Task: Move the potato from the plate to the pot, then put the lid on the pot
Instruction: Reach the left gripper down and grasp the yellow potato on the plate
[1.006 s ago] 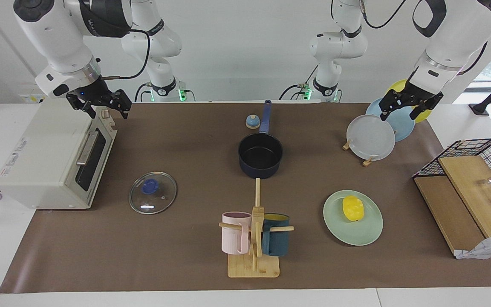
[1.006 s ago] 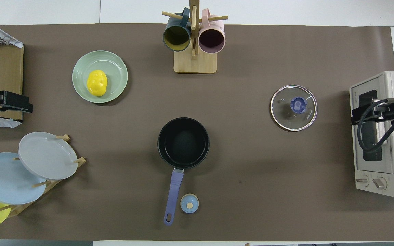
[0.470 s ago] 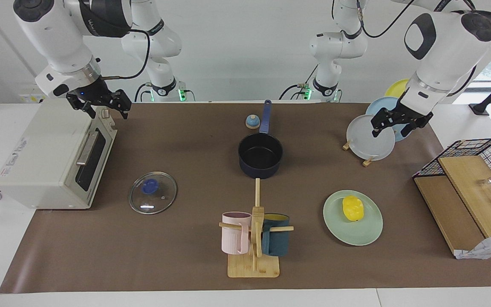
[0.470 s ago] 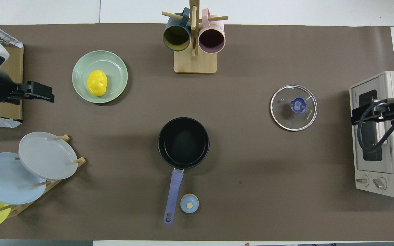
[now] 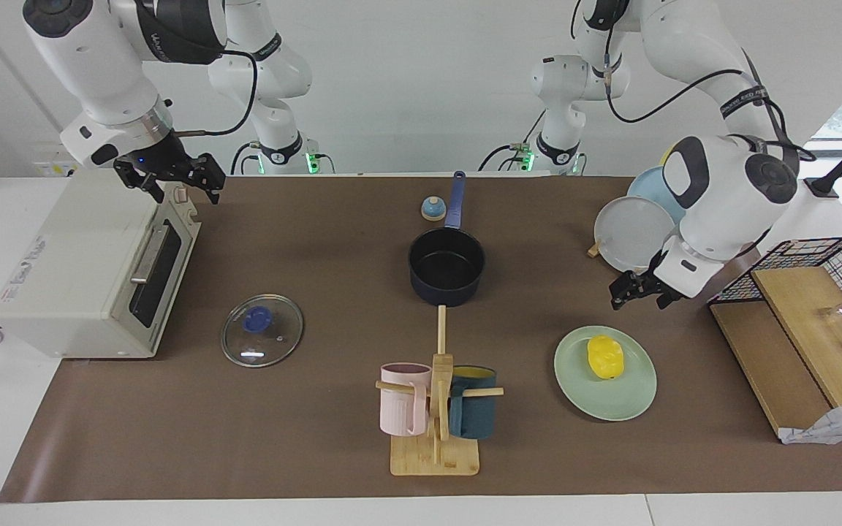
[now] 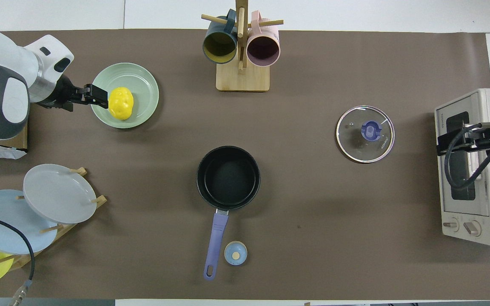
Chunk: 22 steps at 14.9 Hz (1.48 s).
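Your potato (image 5: 605, 356) lies on the plate (image 5: 632, 400), toward the left arm's end of the table (image 5: 304, 438), untouched, so you are on the first step: the reach to pick it up. It is small, bright yellow, lumpy and glossy, and I judge it may slip or roll under a loose pinch.

The left end effector (image 5: 638, 290) hangs in the air over the table just by the plate's edge on the robots' side; its fingers stand wide open. Next, you need to bring it over the potato, lower it and close across the narrow width.

The pot (image 5: 446, 266) stands empty mid-table, nearer to the robots than the plate. The lid (image 5: 262, 329) lies flat near the toaster oven (image 5: 77, 270). The right end effector (image 5: 172, 179) waits over the oven, fingers apart.
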Available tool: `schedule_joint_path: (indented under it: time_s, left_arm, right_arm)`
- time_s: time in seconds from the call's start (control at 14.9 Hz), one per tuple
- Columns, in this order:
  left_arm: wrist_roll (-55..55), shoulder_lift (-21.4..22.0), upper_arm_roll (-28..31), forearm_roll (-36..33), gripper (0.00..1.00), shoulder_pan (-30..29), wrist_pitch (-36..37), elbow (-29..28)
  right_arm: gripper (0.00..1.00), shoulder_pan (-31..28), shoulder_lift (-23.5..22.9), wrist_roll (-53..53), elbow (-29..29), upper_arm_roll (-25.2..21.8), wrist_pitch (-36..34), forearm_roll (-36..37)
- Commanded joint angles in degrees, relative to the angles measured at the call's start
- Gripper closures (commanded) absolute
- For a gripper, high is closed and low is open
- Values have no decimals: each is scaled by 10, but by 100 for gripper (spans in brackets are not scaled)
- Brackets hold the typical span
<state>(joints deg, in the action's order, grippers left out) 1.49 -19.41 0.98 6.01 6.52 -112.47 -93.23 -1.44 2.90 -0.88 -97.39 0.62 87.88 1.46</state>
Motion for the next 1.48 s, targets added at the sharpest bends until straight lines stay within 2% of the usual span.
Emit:
schedule_joint_path:
  time_s: [0.0,0.13,0.34,0.54,1.21,1.41]
  left_arm:
    - [2,-42,8,-13,0,16,-27,28]
    - [3,-69,7,-21,0,18,-49,41]
    - [4,-88,8,-27,0,24,-91,40]
    - [4,-109,8,-35,0,26,-97,41]
    - [10,-115,10,-54,0,39,-117,29]
    - [11,-114,11,-55,0,44,-121,17]
  right_arm:
    - [0,-8,7,-5,-4,6,4,-7]
    - [0,-8,7,-5,-4,6,4,-7]
    - [0,-8,7,-5,-4,6,4,-7]
    - [0,-8,7,-5,-4,6,4,-6]
    - [0,-1,9,-2,-10,12,7,-6]
    - [0,-2,15,32,-62,13,106,-7]
